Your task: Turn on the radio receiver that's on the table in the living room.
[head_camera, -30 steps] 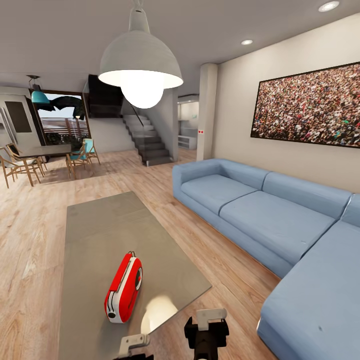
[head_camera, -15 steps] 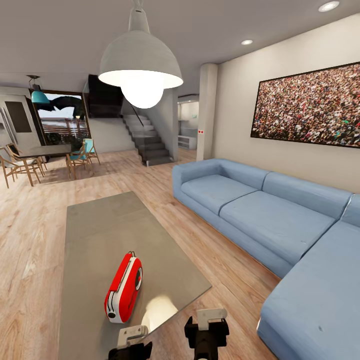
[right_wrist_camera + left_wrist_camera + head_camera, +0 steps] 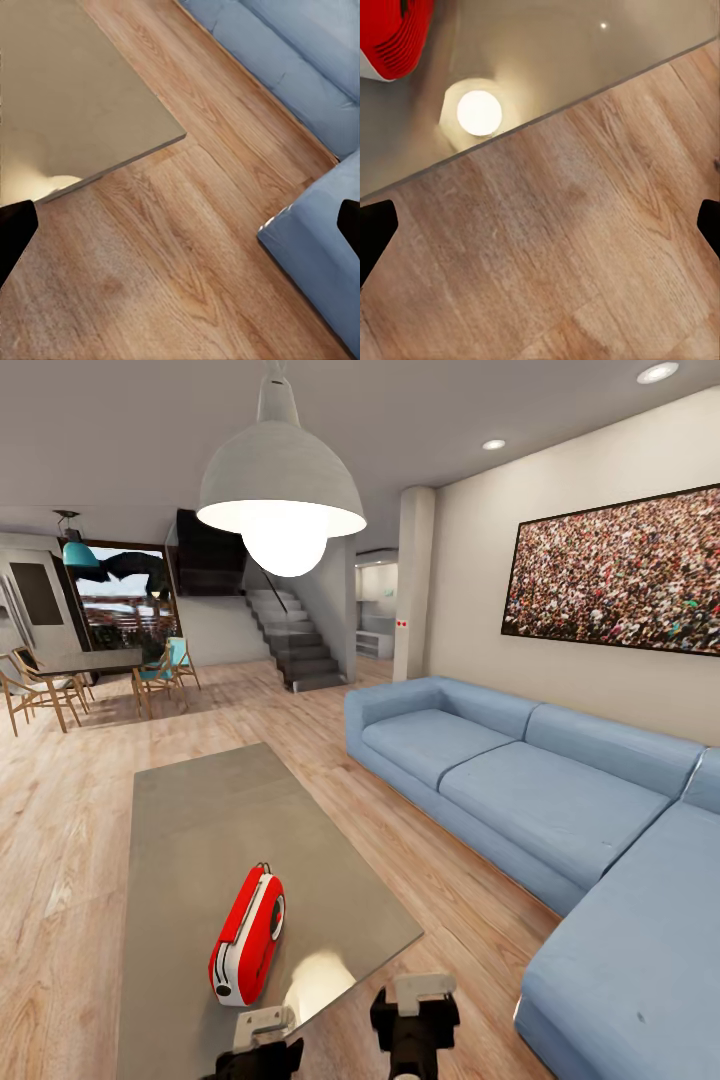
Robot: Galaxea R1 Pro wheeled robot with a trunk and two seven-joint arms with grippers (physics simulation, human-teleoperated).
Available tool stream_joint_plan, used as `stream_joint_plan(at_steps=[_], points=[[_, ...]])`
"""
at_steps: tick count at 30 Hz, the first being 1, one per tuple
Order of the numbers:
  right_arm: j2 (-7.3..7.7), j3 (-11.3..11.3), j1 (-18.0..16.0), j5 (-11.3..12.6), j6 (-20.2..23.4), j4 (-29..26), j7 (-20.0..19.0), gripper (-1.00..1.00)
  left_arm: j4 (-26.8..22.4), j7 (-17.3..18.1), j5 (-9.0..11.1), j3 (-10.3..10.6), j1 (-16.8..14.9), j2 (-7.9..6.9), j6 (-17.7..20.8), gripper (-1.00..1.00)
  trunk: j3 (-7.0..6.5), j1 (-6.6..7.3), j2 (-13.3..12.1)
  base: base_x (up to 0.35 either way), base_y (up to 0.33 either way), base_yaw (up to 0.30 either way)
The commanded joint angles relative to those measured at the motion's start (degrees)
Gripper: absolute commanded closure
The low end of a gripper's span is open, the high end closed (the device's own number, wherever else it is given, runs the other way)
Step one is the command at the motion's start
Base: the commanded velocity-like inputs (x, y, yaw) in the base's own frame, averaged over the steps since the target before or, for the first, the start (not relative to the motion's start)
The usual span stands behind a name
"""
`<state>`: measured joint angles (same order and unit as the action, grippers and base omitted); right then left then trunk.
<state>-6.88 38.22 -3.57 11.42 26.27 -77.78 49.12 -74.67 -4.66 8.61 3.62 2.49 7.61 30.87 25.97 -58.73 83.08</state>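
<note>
The radio receiver [image 3: 247, 937] is seen lying on the grey coffee table [image 3: 200, 820] near its front edge; the left hand [image 3: 262, 1040] and right hand [image 3: 415, 1015] are held apart-fingered over wood floor [image 3: 60, 840]; a blue sofa [image 3: 560, 810] stands beside, a pendant lamp [image 3: 281, 490] above.

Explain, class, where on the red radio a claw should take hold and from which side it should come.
Probably across the narrow body, from above. The radio receiver stands on edge on the table, its red top edge up and its broad dial face toward the sofa. The two broad faces give flat, opposed surfaces. The left claw is nearest, wide open in its wrist view.
</note>
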Motion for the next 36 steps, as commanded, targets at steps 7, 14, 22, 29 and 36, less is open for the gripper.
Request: stream_joint_plan(at_steps=[7,14,22,29,36], points=[[0.35,0.2,0.9,0.0,0.1,-3.1,0.3,-1.0,-3.0,0.0,0.0,0.1,0.8,-0.22,0.3,-1.0,0.0,0.0,0.0,0.0,0.0,0.0],[0.37,0.2,1.7,0.0,0.6,-4.6,0.4,-1.0,-3.0,0.0,-0.1,0.0,0.9,-0.07,0.3,-1.0,0.0,0.0,0.0,0.0,0.0,0.0],[0.37,0.0,1.7,-0.2,0.8,-5.9,0.5,-1.0,-3.6,-0.1,-0.3,-0.3,0.9,-0.58,0.3,-1.0,0.0,0.0,0.0,0.0,0.0,0.0],[-0.01,0.7,1.7,-0.1,4.8,-7.0,0.2,-1.0,-4.1,-0.1,-0.2,-0.3,0.9,-0.35,0.3,-1.0,0.0,0.0,0.0,0.0,0.0,0.0],[-0.22,0.7,1.4,-0.1,5.7,-7.3,0.1,-1.0,-5.2,-0.2,-0.4,-2.7,0.9,-0.98,-0.1,-1.0,0.0,0.0,0.0,0.0,0.0,0.0]])
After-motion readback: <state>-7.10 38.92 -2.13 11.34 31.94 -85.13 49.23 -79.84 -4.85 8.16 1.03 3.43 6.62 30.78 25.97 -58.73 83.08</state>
